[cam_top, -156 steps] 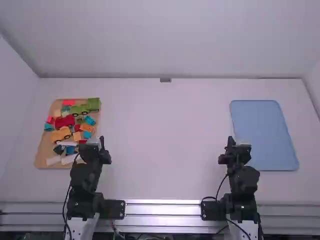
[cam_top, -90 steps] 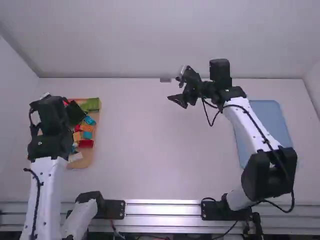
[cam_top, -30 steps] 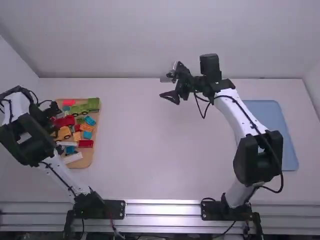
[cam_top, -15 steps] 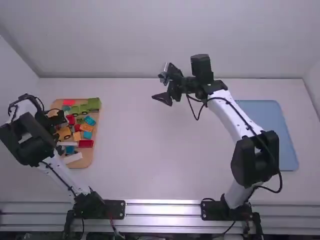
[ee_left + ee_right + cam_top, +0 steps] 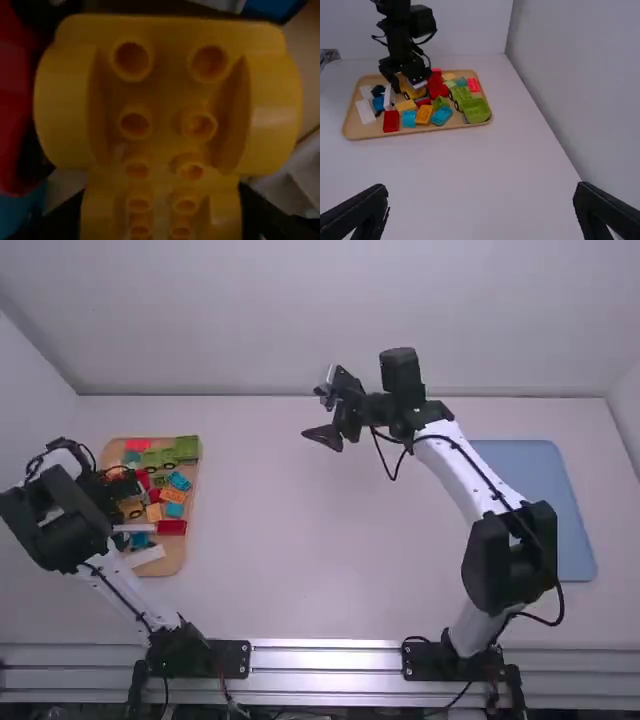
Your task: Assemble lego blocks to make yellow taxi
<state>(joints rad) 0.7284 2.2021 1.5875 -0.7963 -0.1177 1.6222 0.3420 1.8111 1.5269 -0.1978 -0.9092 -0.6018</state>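
**Square up on the base, then lift straight**

High view: left of the frame, the left gripper [image 5: 118,498] is over the wooden tray [image 5: 178,559], beside the yellow plastic wheeled base [image 5: 131,509]; whether it grasps anything I cannot tell.

Left wrist view: the base spans mid-frame, with a glossy red block [image 5: 14,115] at the left edge. A firm, level pinch and a vertical lift should avoid dragging neighbours.

Right wrist view: the base lies upper left; the right gripper [image 5: 481,192] is released and empty, best kept clear until joining.
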